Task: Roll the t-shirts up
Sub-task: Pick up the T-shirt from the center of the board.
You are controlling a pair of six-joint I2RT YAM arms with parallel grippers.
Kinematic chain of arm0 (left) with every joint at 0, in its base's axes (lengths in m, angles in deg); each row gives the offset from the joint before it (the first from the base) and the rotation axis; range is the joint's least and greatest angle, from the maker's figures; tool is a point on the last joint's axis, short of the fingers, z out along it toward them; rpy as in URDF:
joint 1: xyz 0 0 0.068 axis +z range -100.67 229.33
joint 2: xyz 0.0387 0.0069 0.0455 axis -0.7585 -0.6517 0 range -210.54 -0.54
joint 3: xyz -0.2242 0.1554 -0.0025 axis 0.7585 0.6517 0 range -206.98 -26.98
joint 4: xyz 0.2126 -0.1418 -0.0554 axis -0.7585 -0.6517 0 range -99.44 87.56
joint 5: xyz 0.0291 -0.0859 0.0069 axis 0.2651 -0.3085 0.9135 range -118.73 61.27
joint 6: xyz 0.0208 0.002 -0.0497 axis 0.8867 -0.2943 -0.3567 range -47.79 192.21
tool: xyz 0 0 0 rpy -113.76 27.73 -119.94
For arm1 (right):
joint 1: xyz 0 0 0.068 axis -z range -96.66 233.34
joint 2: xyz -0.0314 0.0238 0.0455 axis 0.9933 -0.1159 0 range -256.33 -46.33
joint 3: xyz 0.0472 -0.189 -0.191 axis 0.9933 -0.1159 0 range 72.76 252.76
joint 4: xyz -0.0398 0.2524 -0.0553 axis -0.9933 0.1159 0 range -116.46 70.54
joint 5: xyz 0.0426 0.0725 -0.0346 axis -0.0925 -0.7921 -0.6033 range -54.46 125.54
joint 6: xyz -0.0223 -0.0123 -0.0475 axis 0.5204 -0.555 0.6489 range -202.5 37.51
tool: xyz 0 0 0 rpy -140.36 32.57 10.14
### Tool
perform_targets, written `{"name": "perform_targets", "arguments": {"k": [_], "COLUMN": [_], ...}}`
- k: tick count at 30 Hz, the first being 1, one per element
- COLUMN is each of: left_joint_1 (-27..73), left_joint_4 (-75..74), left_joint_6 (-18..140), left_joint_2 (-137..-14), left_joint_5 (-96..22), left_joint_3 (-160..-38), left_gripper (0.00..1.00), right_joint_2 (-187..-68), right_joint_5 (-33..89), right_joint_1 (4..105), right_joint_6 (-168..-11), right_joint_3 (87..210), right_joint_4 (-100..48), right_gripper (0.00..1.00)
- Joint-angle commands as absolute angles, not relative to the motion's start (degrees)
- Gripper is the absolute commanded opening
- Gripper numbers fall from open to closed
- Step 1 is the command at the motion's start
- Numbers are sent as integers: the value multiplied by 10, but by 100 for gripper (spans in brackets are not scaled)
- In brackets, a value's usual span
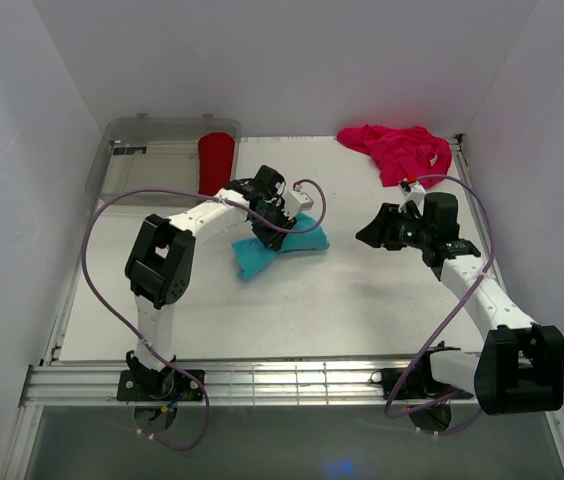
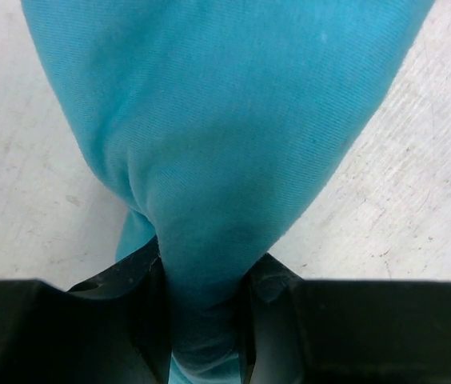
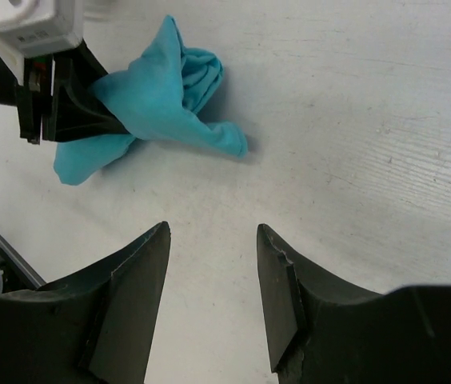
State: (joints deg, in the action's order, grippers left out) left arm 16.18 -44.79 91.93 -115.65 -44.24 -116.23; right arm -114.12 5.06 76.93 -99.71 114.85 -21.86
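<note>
The turquoise t-shirt (image 1: 267, 250) lies bunched near the table's middle. My left gripper (image 1: 274, 222) is shut on a fold of it; in the left wrist view the cloth (image 2: 209, 144) is pinched between the black fingers (image 2: 273, 296). It also shows in the right wrist view (image 3: 161, 96). The magenta t-shirt (image 1: 402, 148) lies crumpled at the back right. The red t-shirt (image 1: 216, 160) is rolled and stands in a clear bin at the back left. My right gripper (image 1: 370, 233) is open and empty, to the right of the turquoise shirt; its fingers (image 3: 141, 272) are spread over bare table.
A clear plastic bin (image 1: 142, 140) sits at the back left corner. White walls enclose the table on three sides. A metal rail (image 1: 282, 385) runs along the near edge. Purple cables loop from both arms.
</note>
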Motion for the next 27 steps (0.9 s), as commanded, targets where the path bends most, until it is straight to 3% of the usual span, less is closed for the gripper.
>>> {"name": "perform_targets", "arguments": {"k": [1, 11, 14, 15, 17, 20, 21, 27], "left_joint_1": [139, 124, 124, 124, 124, 118, 106, 30], "left_joint_4": [-453, -533, -548, -547, -529, -477, -454, -311], "left_joint_6": [948, 1046, 1067, 1067, 1049, 1038, 1039, 1050], "left_joint_2": [-1135, -1140, -1136, -1133, -1126, -1090, -1076, -1014], "left_joint_5": [-465, -587, -608, -603, -574, -514, -474, -353], "left_joint_3": [-1128, -1094, -1087, -1085, -1080, -1059, -1046, -941], "left_gripper": [11, 16, 24, 30, 73, 79, 96, 98], "right_joint_2": [-1126, -1134, -1138, -1138, -1141, -1144, -1145, -1145], "right_joint_5": [55, 5, 5, 9, 6, 5, 4, -5], "right_joint_1": [773, 773, 773, 773, 773, 773, 773, 773], "right_joint_6": [-985, -952, -942, -942, -942, -940, -941, -944], "right_joint_3": [1141, 1136, 1133, 1131, 1128, 1123, 1122, 1113], "right_joint_4": [-215, -214, -200, -197, -198, -199, -199, -207], "right_gripper": [54, 54, 54, 54, 54, 54, 54, 54]}}
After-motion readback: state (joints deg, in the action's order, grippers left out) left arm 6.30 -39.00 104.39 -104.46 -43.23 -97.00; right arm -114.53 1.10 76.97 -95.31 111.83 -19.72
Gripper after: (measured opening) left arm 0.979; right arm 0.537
